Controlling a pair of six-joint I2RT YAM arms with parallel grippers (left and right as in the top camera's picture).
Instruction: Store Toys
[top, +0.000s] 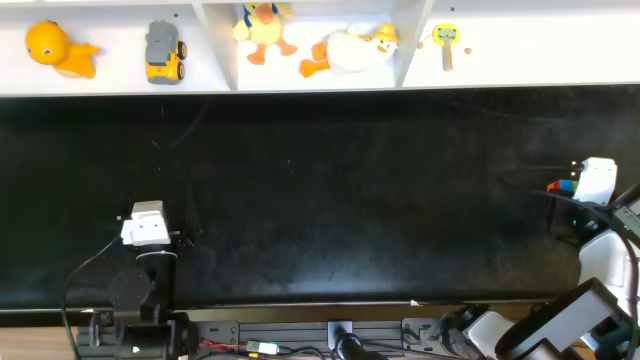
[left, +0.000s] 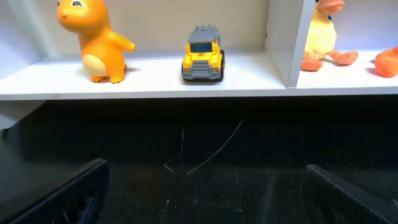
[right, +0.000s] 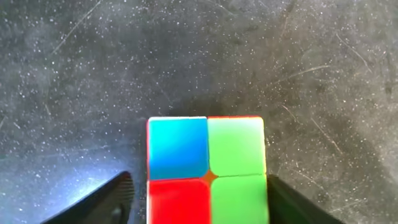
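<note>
Perhaps puzzle cube (right: 207, 168), bottom cropped.

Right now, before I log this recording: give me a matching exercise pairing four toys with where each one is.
Toys:
1. yellow truck
2. white plush duck
3. colour cube
4. small stick toy

Places:
A. right shelf compartment
B. black table, off the shelf
C. left shelf compartment
D. middle shelf compartment

Pairs: 1-C, 2-D, 3-B, 4-A.
</note>
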